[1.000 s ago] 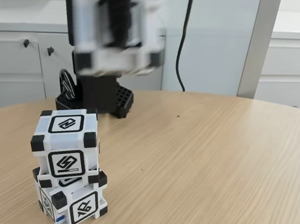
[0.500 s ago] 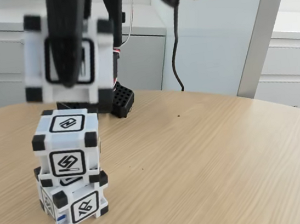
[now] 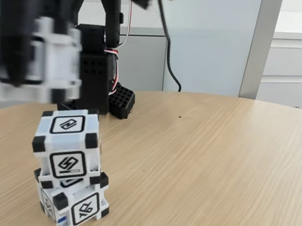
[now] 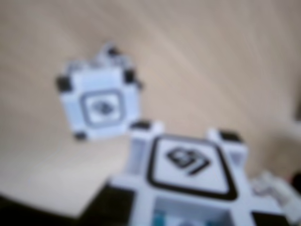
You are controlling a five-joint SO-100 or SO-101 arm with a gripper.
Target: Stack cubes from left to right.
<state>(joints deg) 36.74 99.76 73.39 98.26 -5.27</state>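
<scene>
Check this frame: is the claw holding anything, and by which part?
Yes. The claw carries the third cube in the air above the two-cube stack, dark fingers across its faces; motion blur hides the exact contact spots.

pincer point(image 3: 18, 52): gripping blurred cube point(image 3: 49, 62) | two-cube stack point(image 3: 70, 174): on table point(image 3: 213, 166)

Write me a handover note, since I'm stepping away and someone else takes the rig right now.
Gripper: shut on the third cube, carried in the air above and left of the stack in the fixed view; blurred.
Stack: the upper cube sits on the bottom cube on the table, slightly twisted.
Done: two cubes stacked.
Left: centre the third cube over the upper cube, lower it, release.
</scene>
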